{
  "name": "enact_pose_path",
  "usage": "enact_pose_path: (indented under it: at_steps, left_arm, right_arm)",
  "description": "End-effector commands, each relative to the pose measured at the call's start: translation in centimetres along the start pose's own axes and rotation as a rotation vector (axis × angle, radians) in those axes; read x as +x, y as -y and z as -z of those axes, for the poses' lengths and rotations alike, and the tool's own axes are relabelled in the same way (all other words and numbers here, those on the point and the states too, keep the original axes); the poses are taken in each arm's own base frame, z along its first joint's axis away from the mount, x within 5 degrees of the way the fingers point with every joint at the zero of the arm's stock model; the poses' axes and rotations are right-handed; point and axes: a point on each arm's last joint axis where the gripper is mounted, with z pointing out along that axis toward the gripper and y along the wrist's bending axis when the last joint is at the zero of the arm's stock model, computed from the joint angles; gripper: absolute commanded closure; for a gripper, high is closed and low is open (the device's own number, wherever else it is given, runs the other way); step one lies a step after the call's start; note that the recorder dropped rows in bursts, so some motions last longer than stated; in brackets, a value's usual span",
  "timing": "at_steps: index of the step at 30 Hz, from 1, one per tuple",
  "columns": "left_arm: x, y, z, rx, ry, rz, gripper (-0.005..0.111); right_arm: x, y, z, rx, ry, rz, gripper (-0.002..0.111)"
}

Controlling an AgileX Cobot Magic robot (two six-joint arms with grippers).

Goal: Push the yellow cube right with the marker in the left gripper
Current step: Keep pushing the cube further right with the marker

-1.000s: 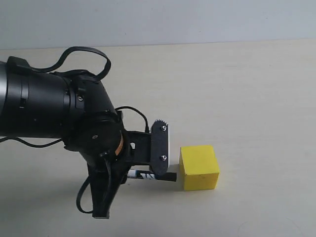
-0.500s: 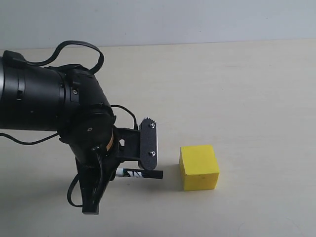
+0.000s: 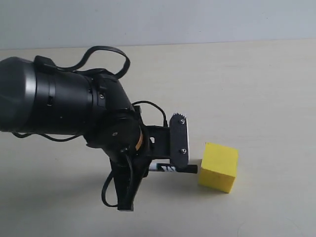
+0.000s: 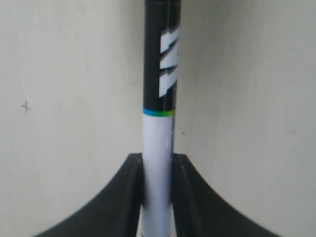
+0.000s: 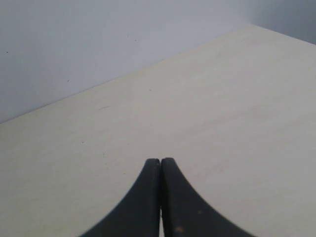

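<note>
The yellow cube (image 3: 218, 166) rests on the table, turned a little askew, right of the left arm. My left gripper (image 3: 174, 167) is shut on the marker (image 3: 177, 169), which lies level and points right; its black cap tip touches the cube's left face. In the left wrist view the marker (image 4: 159, 108) runs straight out from between the jaws, white barrel clamped, black lettered cap beyond; the cube is out of that view. My right gripper (image 5: 160, 162) is shut with nothing in it, over bare table, and does not show in the exterior view.
The beige table (image 3: 247, 89) stretches to a pale wall at the back. The thick black left arm (image 3: 54, 103) with its looping cable (image 3: 106, 52) fills the left half of the exterior view.
The left arm first drew back left, away from the cube, then swung right; the marker tip has pushed the cube rightward and rotated it slightly.
</note>
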Motion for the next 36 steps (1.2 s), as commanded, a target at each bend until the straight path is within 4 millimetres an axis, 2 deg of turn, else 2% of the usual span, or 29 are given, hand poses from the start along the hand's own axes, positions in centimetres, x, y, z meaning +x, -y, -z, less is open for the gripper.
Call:
enact_pose_path:
  at_steps: [1,6,11,13,17,20,22,25,28,33,36]
  left_arm:
    - [1.7,-0.5,-0.2,0.038,-0.154,0.070,0.107]
    - [3.2,-0.9,-0.4,0.067,-0.219,0.106,0.107]
    - [2.5,-1.0,-0.4,0.038,-0.164,0.090,0.107]
    - [1.5,-1.0,-0.6,0.023,-0.122,0.079,0.107]
    - [-2.2,-0.1,-1.1,0.017,-0.029,0.035,0.107]
    - [-3.7,0.4,-1.3,0.030,-0.046,0.007,0.107]
    - [-3.4,0.5,-1.3,0.045,-0.088,0.003,0.107]
    - [-1.6,0.0,-1.1,0.073,-0.191,0.024,0.107]
    - [-0.4,-0.4,-0.4,0.078,-0.214,0.058,0.107]
    - [-0.7,-0.3,1.4,0.059,-0.147,0.085,0.107]
    - [-1.0,0.2,1.7,0.060,-0.148,0.081,0.107]
  right_arm:
    - [0.1,0.0,0.0,-0.004,0.004,0.002,0.108]
    - [0.1,0.0,0.0,-0.004,0.004,0.002,0.108]
    - [0.1,0.0,0.0,-0.004,0.004,0.002,0.108]
    - [0.1,0.0,0.0,-0.004,0.004,0.002,0.108]
    - [0.1,0.0,0.0,-0.004,0.004,0.002,0.108]
    - [0.1,0.0,0.0,-0.004,0.004,0.002,0.108]
    - [0.1,0.0,0.0,-0.004,0.004,0.002,0.108]
    - [0.1,0.0,0.0,-0.004,0.004,0.002,0.108]
    - [0.1,0.0,0.0,-0.004,0.004,0.002,0.108]
    - [0.1,0.0,0.0,-0.004,0.004,0.002,0.108]
    - [0.1,0.0,0.0,-0.004,0.004,0.002,0.108]
